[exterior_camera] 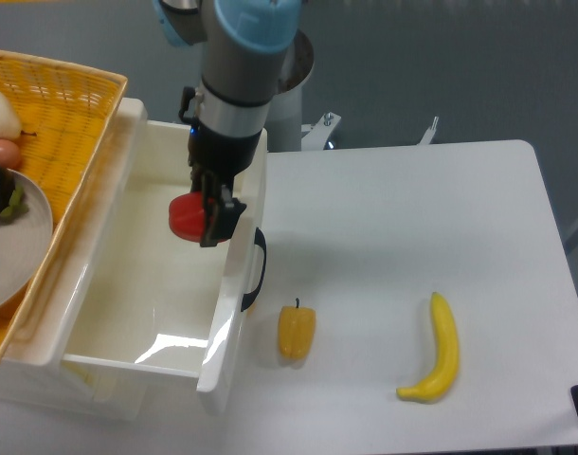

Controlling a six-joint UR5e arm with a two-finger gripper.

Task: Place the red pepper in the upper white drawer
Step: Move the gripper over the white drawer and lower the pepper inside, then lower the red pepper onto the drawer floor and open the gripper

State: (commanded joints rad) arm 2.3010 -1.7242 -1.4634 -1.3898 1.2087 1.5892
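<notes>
The red pepper (185,217) hangs in my gripper (202,213), which is shut on it. Both are over the inside of the upper white drawer (128,284), near its right front panel and above its floor. The drawer is pulled open, and its dark curved handle (258,268) faces right toward the table. My arm comes down from the top of the view and hides part of the drawer's back rim.
A yellow woven basket (76,114) holding a plate with fruit overlaps the drawer's left side. On the white table (412,209) a yellow-orange pepper (297,330) lies just right of the handle, and a banana (436,351) lies farther right.
</notes>
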